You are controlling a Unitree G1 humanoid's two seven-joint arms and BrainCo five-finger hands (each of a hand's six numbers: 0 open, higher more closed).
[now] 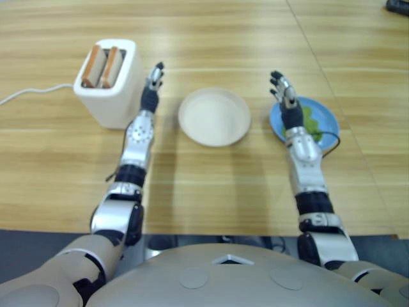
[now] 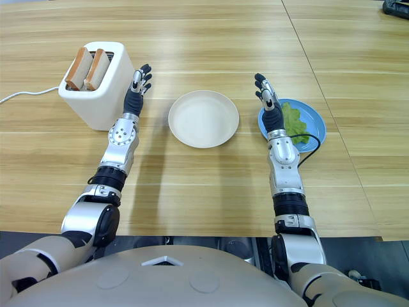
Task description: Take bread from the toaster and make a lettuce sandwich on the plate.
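Bread-fetching is beginning: the left hand, open and empty, is hovering beside the white boxy toaster, likely needing to pinch a browned bread slice standing in its slot, the right hand hanging equally open.

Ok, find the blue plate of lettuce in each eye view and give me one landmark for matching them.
Left eye view: the blue plate sits mid-right, its left edge showing left of the right hand.
Right eye view: the blue plate sits mid-right, slightly nearer the centre, its left edge likewise showing left of the right hand.
Shared landmark: the cream plate, just left of it in both.
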